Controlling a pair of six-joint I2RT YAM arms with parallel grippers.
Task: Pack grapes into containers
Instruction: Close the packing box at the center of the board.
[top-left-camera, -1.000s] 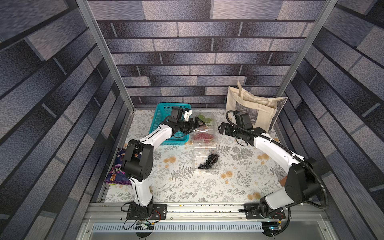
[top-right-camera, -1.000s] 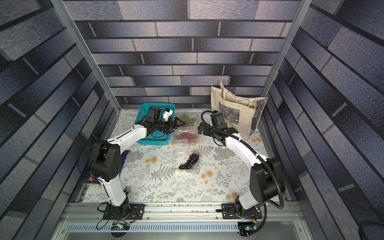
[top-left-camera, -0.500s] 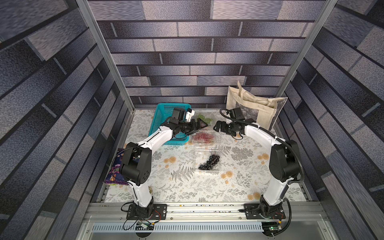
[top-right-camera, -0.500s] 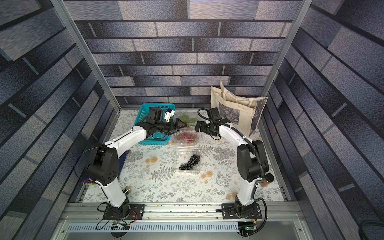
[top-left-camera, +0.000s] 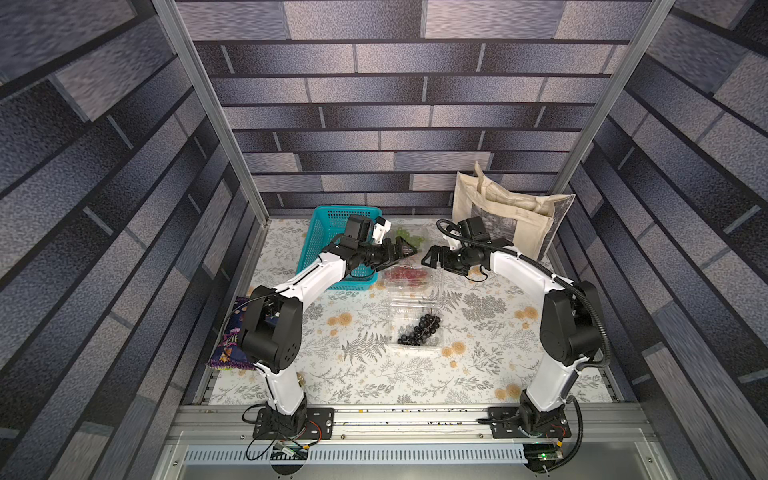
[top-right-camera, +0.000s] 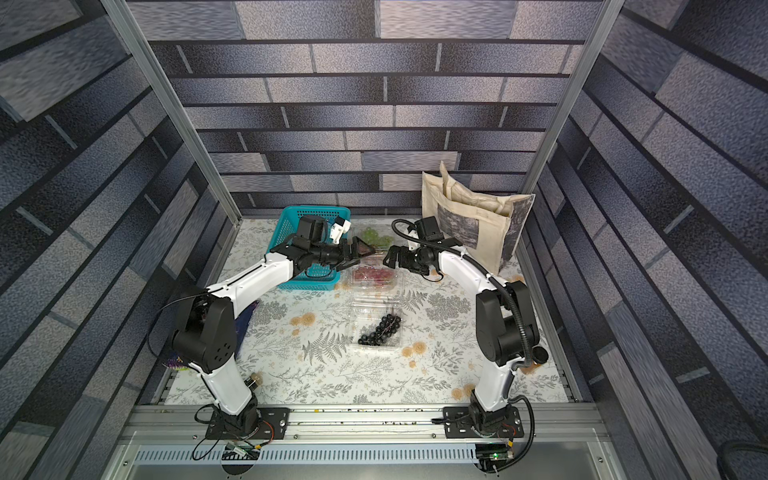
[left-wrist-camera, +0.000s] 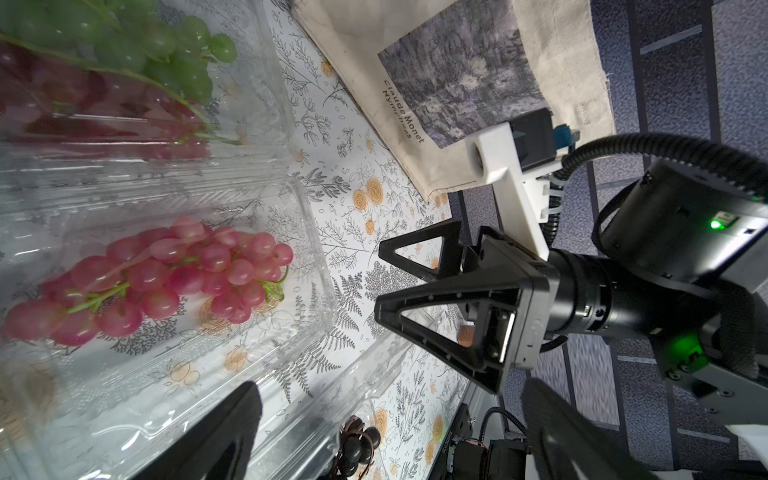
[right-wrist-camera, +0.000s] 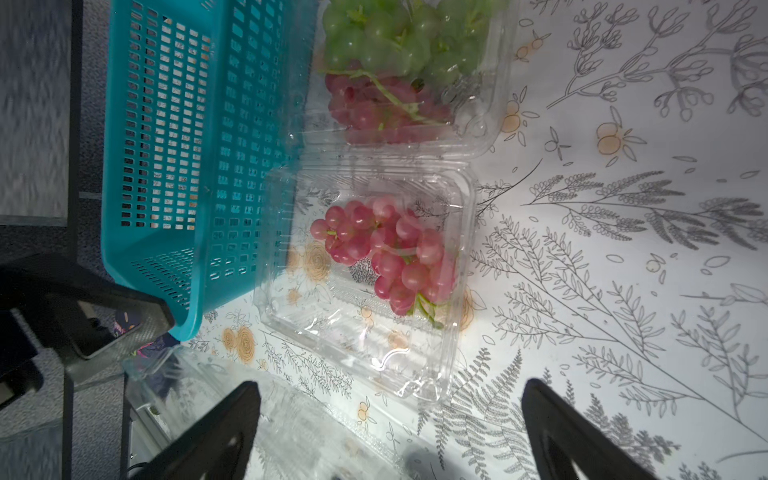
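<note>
Bright overhead light, glare on clear plastic, blurred wrist-view edges.

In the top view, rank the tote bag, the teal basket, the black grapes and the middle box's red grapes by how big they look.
In a top view:
1. tote bag
2. teal basket, partly hidden
3. black grapes and red grapes look about alike; no ranking between them.
</note>
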